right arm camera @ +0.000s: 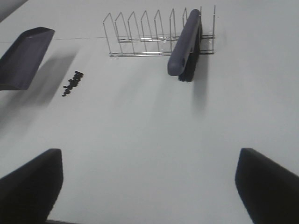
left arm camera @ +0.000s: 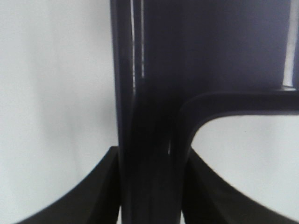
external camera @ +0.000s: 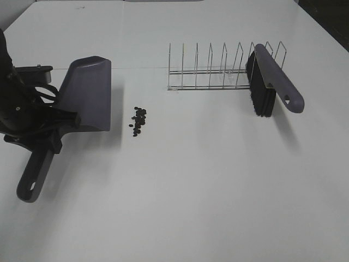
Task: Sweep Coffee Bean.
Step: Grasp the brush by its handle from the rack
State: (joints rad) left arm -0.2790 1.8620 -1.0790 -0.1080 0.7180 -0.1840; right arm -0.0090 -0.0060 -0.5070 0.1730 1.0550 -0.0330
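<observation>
A white, matte table (external camera: 218, 207) fills the view. On it stands a thin silver wire rack (external camera: 210, 71), a row of upright loops on two rails.

Well apart from the rack's open end is a grey moulded-plastic dustpan (external camera: 90, 93) with a broad, smooth tray and a long handle with a hanging hole. Its shadow suggests it is lifted clear of the table.

At the rack's other end a brush (external camera: 275, 79) leans across the wires. It has a stiff grey plastic handle and dense black bristles.

The black left gripper (external camera: 61, 121) is clamped on the neck of the dustpan's handle, a finger pressed to each side. The right gripper (right arm camera: 149, 186) hovers well apart from the rack, its fingers spread wide and holding nothing.

The coffee beans (external camera: 138, 120), tiny near-black ovals, lie in a loose cluster between the rack and the dustpan, close to the tray's lip.

The beans are probably hard, light and smooth, so they should roll and scatter at a sharp push. They look too small to pinch, so slow brush strokes suit them. The brush is best gripped mid-handle, away from the soft bristles.
</observation>
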